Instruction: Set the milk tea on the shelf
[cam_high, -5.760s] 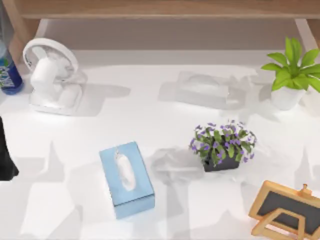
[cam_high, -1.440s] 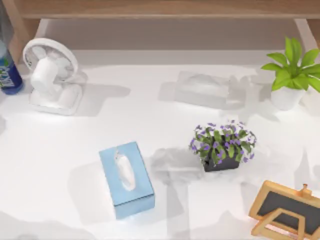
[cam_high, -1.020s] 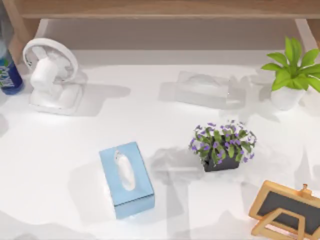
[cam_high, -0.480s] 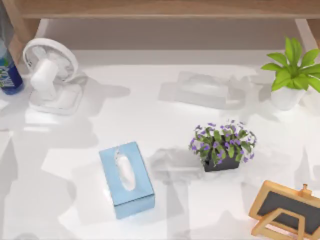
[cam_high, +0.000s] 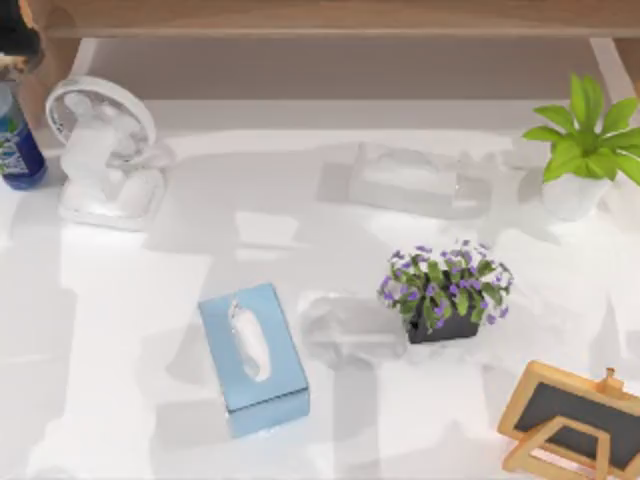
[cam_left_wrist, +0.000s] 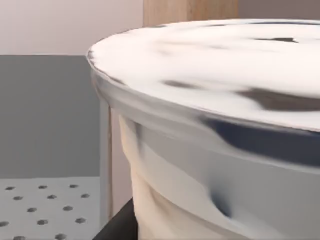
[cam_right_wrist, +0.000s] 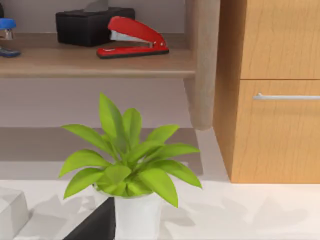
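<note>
At the worktop's far left corner, the left gripper hangs as a dark shape, holding the milk tea up over a blue bottle. The left wrist view looks at the milk tea from very close: its broad white top and the rim under it, with the shelf's post behind.

The milk tea is in the left gripper, not on the shelf. The bottle's deep blue base is just beside the foot of the wooden post. The shelf's long board runs along the far edge.

Just to the right of the bottle stands the white fan, near but apart from it. A blue tissue box lies toward the near edge, left of the middle. A dark pot of purple flowers stands right of the middle. The chalkboard leans in the near right corner, and a green plant in a white pot stands in the far right corner.

The right arm is idle at the right side. Its wrist view faces the plant, with the shelf behind it bearing a red stapler and a black box, beside a drawer unit.
</note>
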